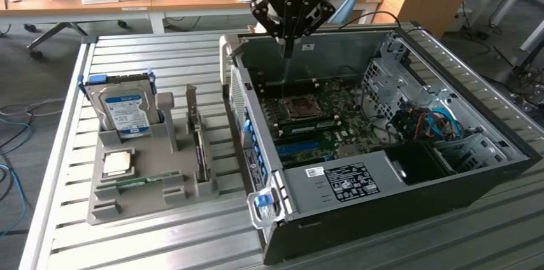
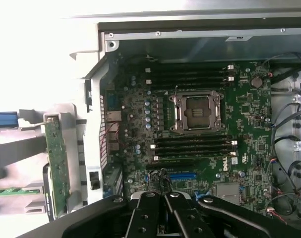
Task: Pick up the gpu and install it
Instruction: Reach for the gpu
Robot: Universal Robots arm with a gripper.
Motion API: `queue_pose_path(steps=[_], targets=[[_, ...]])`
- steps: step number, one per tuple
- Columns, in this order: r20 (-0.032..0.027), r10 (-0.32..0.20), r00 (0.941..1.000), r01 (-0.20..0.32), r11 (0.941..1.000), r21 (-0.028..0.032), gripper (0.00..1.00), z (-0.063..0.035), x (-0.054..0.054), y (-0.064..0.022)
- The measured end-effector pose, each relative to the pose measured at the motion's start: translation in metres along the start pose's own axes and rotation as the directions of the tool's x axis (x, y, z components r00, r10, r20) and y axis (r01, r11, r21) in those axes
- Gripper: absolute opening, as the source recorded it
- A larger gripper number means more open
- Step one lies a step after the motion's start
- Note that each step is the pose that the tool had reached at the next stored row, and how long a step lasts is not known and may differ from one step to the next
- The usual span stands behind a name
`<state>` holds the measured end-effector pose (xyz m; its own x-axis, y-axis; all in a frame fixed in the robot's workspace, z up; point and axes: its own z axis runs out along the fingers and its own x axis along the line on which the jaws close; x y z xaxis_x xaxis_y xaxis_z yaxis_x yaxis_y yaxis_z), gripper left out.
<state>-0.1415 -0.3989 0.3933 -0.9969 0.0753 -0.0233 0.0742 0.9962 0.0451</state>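
Green flat gpu card [image 1: 198, 149] with silver bracket not yet picked; black claw [image 1: 288, 50] empty.
Card stands on edge in grey plastic holder [image 1: 127, 203] on slatted metal bench [image 1: 170, 244]; farther back, claw hangs closed over open black PC case [image 1: 425, 200]. Pickup likely needs it opened over card's top edge.

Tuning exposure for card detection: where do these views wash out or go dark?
Wrist view: the area outside the computer case is blown out white, yet the gpu reads green. Exterior view: even light on the slatted table, dark cavity near the power supply.
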Motion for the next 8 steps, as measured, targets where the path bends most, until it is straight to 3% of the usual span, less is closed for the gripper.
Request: queue_pose_path(steps=[8], targets=[[-0.0001,0.0,1.0,0.0,1.0,0.0,0.11,-0.0003,0.012,-0.0009]])
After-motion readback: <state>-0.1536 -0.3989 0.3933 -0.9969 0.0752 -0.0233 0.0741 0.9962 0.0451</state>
